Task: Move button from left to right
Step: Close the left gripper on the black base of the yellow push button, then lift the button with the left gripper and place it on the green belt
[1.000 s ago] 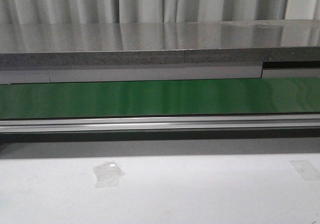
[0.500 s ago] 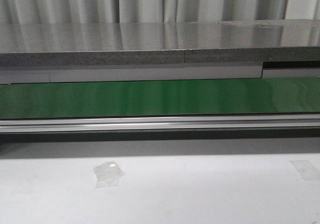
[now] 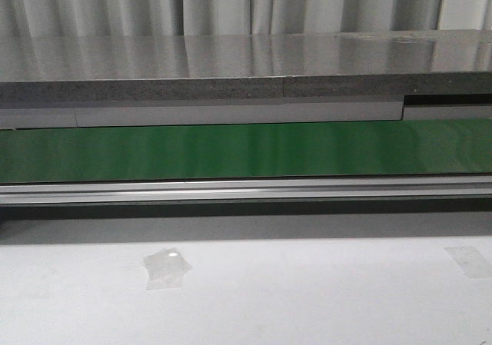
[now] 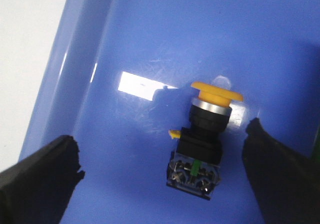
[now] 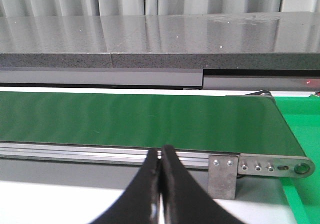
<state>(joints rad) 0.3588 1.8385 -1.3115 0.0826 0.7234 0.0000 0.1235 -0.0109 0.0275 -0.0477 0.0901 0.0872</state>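
Note:
In the left wrist view the button (image 4: pixel 202 134) lies on its side on the floor of a blue tray (image 4: pixel 150 44). It has a yellow-orange mushroom cap, a black body and a dark, smoky contact part. My left gripper (image 4: pixel 162 151) is open above the tray, its two black fingers wide apart on either side of the button, not touching it. My right gripper (image 5: pixel 161 156) is shut and empty, its fingertips pressed together in front of the green conveyor belt (image 5: pixel 140 121). Neither gripper nor the button shows in the front view.
The green belt (image 3: pixel 246 149) runs across the front view with an aluminium rail (image 3: pixel 246 190) below it and a grey stone ledge (image 3: pixel 231 68) behind. The white table (image 3: pixel 307 299) carries tape patches (image 3: pixel 165 268). The belt's end bracket (image 5: pixel 222 176) is near my right gripper.

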